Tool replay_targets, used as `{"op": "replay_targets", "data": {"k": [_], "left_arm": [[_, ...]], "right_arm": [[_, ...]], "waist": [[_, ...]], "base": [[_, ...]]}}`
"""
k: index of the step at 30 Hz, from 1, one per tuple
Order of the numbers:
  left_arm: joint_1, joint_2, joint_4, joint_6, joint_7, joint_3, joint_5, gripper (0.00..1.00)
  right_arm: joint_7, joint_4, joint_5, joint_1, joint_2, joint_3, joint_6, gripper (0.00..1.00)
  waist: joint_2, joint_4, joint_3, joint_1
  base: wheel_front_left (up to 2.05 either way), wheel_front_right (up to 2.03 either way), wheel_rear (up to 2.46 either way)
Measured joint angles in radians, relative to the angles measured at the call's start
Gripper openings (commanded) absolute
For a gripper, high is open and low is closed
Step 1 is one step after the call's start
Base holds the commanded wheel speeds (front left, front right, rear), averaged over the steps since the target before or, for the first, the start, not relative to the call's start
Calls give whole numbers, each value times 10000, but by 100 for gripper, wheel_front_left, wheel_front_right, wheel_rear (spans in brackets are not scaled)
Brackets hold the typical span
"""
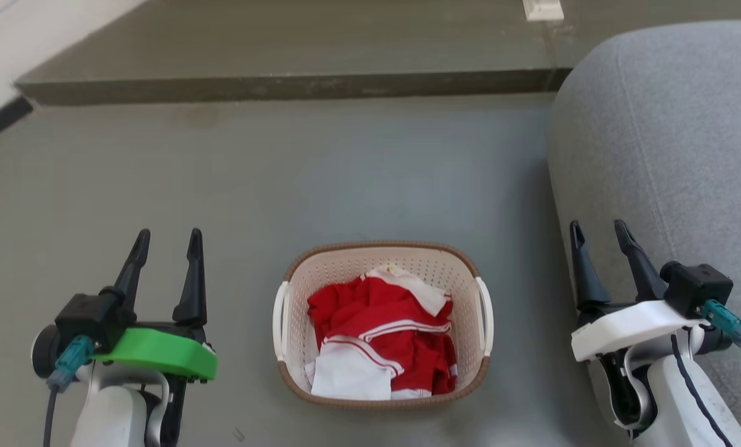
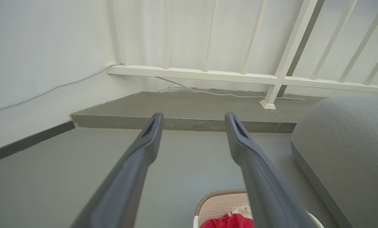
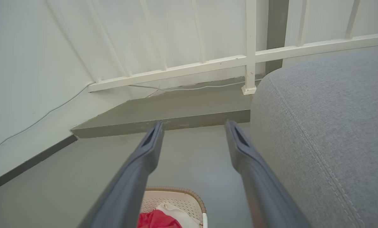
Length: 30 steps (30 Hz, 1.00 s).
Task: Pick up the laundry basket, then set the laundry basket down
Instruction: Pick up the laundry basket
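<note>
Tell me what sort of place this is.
Probably a home living area: a grey fabric sofa, a cream-white perforated plastic laundry basket holding red and white clothes on the grey floor, and a white slatted railing on a low step.

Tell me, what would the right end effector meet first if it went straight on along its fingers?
The right end effector would probably meet the raised concrete step first, past bare floor; depth is unclear. The grey cushion lies close on its right.

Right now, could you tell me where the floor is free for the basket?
Bare grey floor lies between the cream perforated plastic basket and the raised concrete step. Its right is crowded by the grey fabric cushion.
</note>
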Motion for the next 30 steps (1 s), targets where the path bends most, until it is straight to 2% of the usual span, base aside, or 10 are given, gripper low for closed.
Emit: {"op": "replay_targets", "data": {"k": [16, 20, 25, 30], "left_arm": [[-1220, 263, 454, -10, 0, -236, -265, 100], [-1655, 439, 848, -10, -2, -619, -385, 100], [-2264, 683, 1551, -17, -2, -1080, -619, 100], [-3094, 807, 2476, -19, 150, -1678, -849, 100]], "right_arm": [[0, 600, 8, -1325, 56, 378, -100, 100], [-2, 945, 33, -1793, 79, 439, -267, 100], [-21, 1576, 81, -2340, 84, 658, -311, 100], [-27, 2554, 757, -2916, 79, 1081, -412, 100]], "waist": [[0, -211, 2067, 1], [0, -296, 2639, 1], [0, -396, 3356, 1], [0, -473, 4230, 1]], "base": [[0, 0, 0], [0, 0, 0], [0, 0, 0], [0, 0, 0]]}}
